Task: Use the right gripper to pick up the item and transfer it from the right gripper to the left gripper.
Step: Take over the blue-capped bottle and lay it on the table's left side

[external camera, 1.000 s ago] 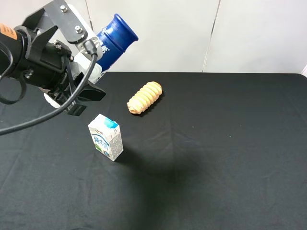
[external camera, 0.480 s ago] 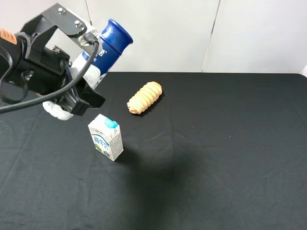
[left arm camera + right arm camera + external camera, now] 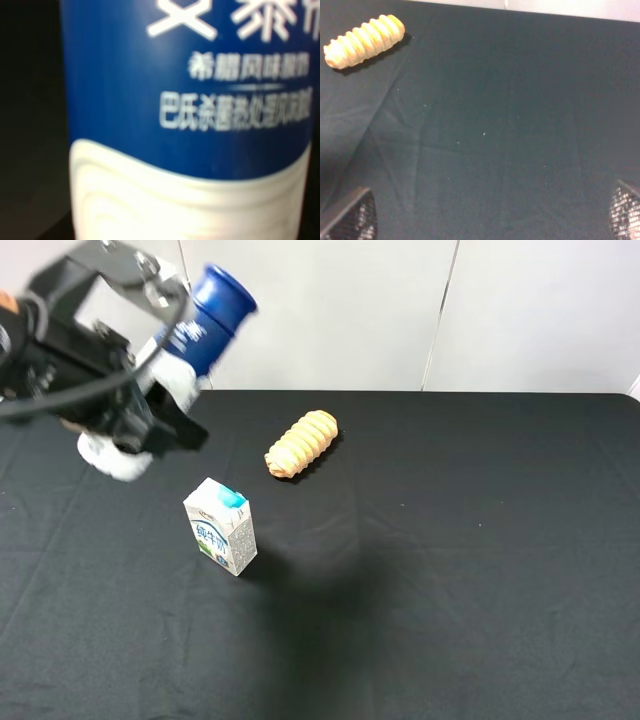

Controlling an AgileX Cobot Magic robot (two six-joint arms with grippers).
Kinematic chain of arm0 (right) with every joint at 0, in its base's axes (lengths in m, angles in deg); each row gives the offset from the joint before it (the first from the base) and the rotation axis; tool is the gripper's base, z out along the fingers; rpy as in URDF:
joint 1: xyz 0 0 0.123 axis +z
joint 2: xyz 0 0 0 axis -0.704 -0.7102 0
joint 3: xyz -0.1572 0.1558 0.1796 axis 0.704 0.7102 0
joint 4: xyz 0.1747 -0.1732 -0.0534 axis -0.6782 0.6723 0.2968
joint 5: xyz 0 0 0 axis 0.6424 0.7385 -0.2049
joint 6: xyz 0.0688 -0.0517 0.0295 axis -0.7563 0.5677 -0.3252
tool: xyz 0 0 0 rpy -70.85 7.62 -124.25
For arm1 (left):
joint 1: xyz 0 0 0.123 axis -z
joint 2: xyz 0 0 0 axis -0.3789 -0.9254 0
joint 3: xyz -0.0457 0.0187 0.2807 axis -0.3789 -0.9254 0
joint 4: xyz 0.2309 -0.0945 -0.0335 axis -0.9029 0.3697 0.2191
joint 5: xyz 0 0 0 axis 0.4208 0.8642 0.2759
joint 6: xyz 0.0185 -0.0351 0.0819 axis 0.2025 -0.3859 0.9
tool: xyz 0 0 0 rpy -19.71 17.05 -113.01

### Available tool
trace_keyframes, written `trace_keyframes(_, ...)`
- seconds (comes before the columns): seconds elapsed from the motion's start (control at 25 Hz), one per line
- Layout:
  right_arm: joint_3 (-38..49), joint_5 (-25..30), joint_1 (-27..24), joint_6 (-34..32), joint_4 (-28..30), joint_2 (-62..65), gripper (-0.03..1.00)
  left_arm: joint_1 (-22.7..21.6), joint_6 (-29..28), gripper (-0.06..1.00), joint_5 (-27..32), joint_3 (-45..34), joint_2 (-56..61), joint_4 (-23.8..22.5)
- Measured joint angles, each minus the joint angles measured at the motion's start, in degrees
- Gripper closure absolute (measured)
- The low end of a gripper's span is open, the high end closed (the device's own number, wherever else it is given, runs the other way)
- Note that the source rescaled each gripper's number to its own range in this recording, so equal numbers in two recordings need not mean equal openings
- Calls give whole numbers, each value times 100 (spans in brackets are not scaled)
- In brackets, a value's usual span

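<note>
Left tool [image 3: 158,408] pinches the one bottle [image 3: 200,325]; right tool [image 3: 487,212] stands spread; one carton [image 3: 220,530], one roll [image 3: 300,443].

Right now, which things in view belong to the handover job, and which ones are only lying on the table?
Belong to the job: bottle, clamped in the left gripper; right gripper, open and empty.
Just lying about: bread roll and milk carton, both on the black table.

A plain white wall [image 3: 330,310], split by 2 thin vertical seams [image 3: 441,315], stands behind a table [image 3: 480,570] covered in creased black cloth [image 3: 520,125], evenly lit with soft shadows.
</note>
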Motion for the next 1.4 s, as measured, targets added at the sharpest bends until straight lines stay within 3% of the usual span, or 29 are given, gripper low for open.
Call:
trace_keyframes(0.36, 0, 0, -13, 0, -5, 5, -3, -1034, -64, 92, 195, 446, -4, 39)
trace_keyframes(1.0, 0, 0, -854, 0, -11, 5, -3, -2591, -548, 92, 255, 452, -254, 39)
trace_keyframes(1.4, 0, 6, -861, 0, -23, 5, -3, -2774, -555, 92, 164, 452, -1773, 34)
